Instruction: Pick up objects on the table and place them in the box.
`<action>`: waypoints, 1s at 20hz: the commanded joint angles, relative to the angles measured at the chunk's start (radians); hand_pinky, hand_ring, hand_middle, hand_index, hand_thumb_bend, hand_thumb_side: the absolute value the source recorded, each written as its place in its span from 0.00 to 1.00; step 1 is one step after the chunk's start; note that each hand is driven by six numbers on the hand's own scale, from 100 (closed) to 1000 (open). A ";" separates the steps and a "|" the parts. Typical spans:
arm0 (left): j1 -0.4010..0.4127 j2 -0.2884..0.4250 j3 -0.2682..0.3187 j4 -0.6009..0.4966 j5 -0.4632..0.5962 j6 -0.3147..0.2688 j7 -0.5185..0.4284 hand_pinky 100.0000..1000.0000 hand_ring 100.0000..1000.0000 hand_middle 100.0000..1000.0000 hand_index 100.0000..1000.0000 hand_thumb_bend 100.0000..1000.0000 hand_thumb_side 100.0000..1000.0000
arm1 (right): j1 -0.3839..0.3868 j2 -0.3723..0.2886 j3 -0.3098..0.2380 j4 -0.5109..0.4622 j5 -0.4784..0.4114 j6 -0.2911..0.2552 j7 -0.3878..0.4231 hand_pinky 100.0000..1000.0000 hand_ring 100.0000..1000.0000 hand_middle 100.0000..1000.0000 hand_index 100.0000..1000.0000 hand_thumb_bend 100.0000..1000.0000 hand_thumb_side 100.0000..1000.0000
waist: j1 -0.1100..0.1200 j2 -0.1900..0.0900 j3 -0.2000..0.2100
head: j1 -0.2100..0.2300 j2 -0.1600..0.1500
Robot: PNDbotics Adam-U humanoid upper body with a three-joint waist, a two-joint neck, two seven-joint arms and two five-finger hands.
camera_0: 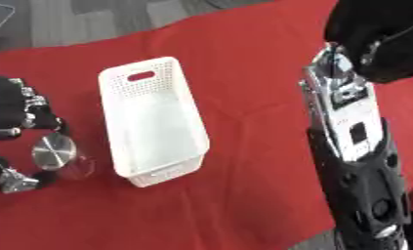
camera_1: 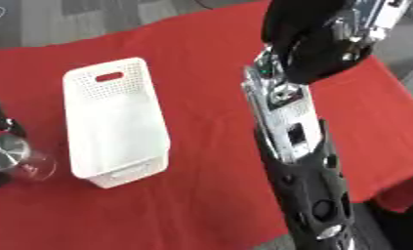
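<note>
Left hand holding a glass jar, white box still empty.

Task barely started: the white perforated box (camera_0: 151, 122) sits mid-left of frame on the red-cloth surface (camera_0: 243, 58) with nothing visible inside. Left hand (camera_0: 9, 114) at the left edge has its fingers (camera_0: 40, 105) curled around a clear glass jar with a round silver lid (camera_0: 54, 152), jar just left of the box, held just above the surface, already lifted. Jar looks small, transparent, shiny metal top. Right hand (camera_1: 308, 44) is raised at upper right, a dark mass; cannot tell its fingers' state. No other loose objects visible.
</note>
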 commanded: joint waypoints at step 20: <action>-0.059 0.070 0.072 -0.107 0.098 0.112 -0.028 0.00 0.00 0.00 0.25 0.00 0.50 | 0.001 -0.015 -0.005 -0.013 0.013 -0.016 -0.018 0.36 0.44 0.54 0.65 0.00 1.00 | 0.012 -0.034 0.008 | -0.005 0.000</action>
